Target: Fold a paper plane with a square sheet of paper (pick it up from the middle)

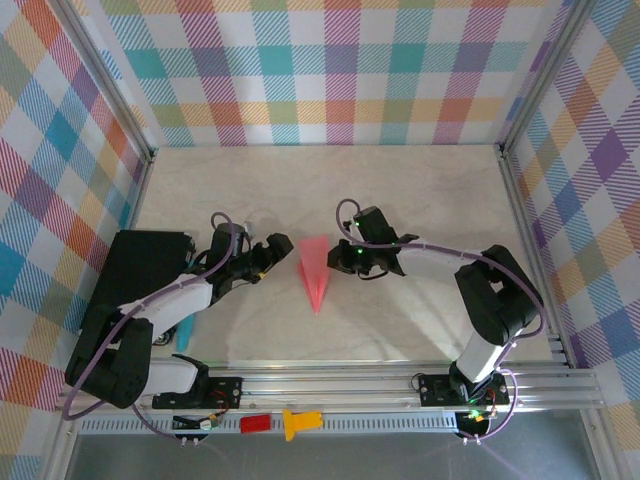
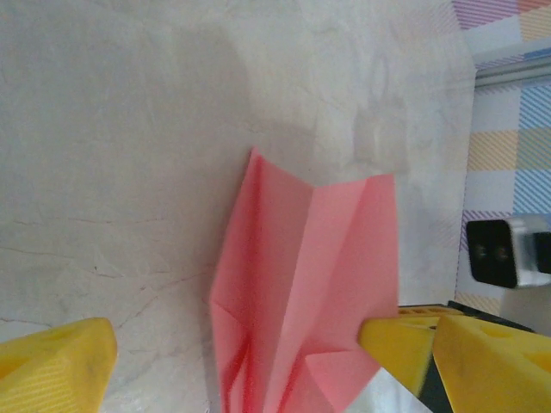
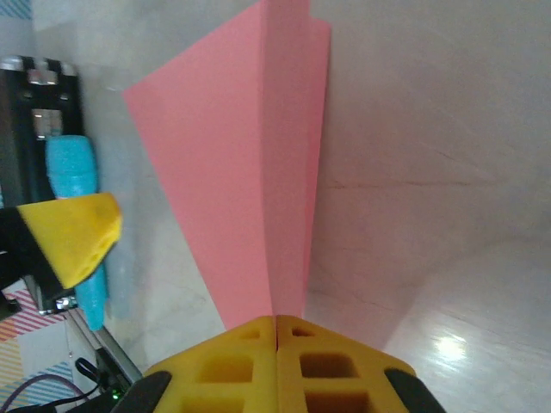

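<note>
Near edge: a red block (image 1: 256,423) and a yellow piece (image 1: 300,423) lie on the rail. Both arms bend inward over the desk (image 1: 420,190). Right gripper (image 3: 275,325): jaws pressed together, pinching the paper plane (image 3: 250,163). Left gripper (image 2: 232,366): jaws wide apart, holding nothing, just beside the plane's broad end. The plane sits mid-desk, its tip toward the near edge.

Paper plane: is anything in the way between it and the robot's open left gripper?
No, nothing I can see is in the way. The left gripper is open right beside the paper plane, with just bare table around them. The right gripper is shut on the plane from the other side.
</note>
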